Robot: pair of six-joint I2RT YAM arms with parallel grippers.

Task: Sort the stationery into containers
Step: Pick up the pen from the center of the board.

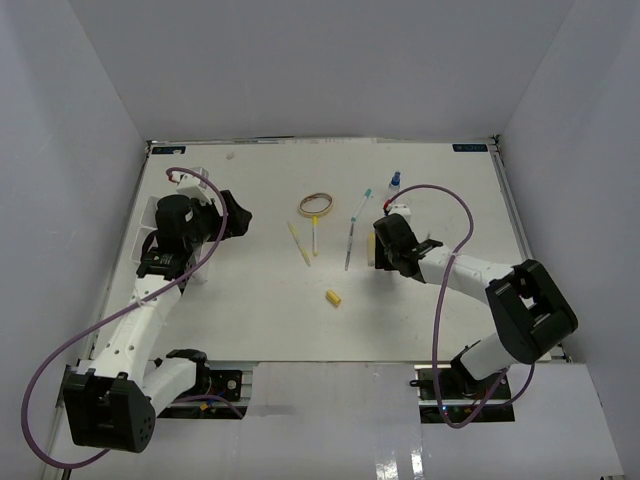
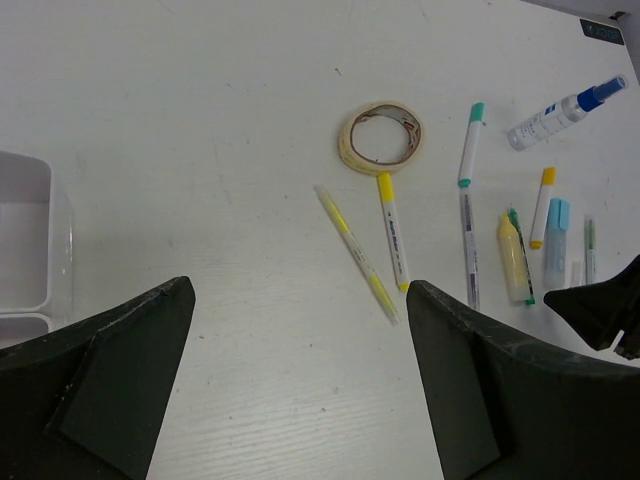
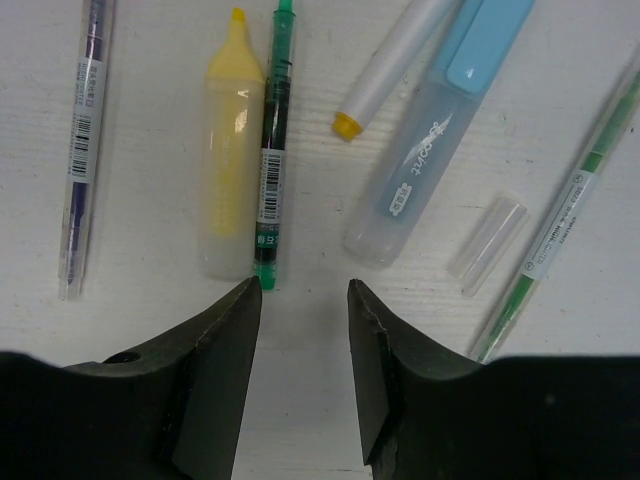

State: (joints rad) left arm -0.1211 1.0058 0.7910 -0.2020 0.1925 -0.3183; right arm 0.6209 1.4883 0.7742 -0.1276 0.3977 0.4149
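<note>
The stationery lies spread over the middle and right of the table. A tan tape ring (image 1: 316,204) (image 2: 380,137) lies beside two yellow pens (image 1: 300,243) (image 2: 357,252) and a teal-capped pen (image 1: 355,228) (image 2: 468,205). A clear bottle (image 1: 396,181) (image 2: 560,112) and a yellow eraser piece (image 1: 333,297) lie apart. My right gripper (image 1: 385,248) (image 3: 303,288) is low over the table, jaws partly apart with nothing between them, just short of a green pen (image 3: 270,170) and a yellow highlighter (image 3: 230,170). My left gripper (image 1: 240,215) (image 2: 300,290) is wide open and holds nothing. The white tray (image 2: 25,240) sits to its left.
Around the right gripper lie a light-blue stick (image 3: 440,150), a white marker with a yellow tip (image 3: 385,70), a clear cap (image 3: 487,235), a thin green pen (image 3: 570,220) and a purple pen (image 3: 82,140). White walls enclose the table on three sides.
</note>
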